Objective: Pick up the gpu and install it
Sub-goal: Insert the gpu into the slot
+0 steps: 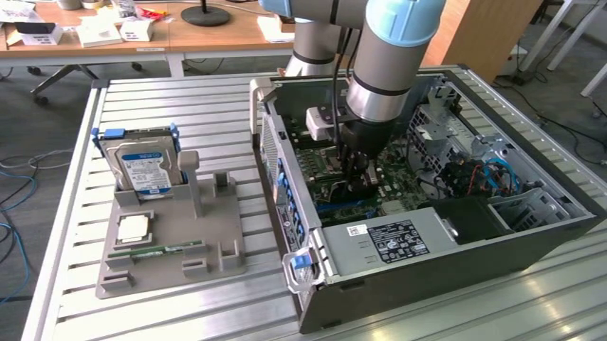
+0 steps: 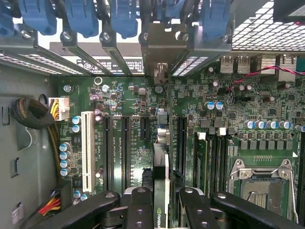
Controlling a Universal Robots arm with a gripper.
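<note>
The gripper (image 2: 161,202) is clamped on the gpu (image 2: 161,167), held edge-down over the motherboard (image 2: 133,143) inside the computer case (image 1: 408,263). Misalignment with the expansion slot (image 2: 181,143) risks jamming or scraping components. Neighbouring slots and the rear bracket wall (image 2: 162,43) leave little lateral room.

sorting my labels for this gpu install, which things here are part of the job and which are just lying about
In the job:
- gpu, edge-on between the closed jaws
- motherboard slots
- computer case

Lying about:
- hard drive
- RAM stick
- square silver chip
- grey holder that carries those three
</note>
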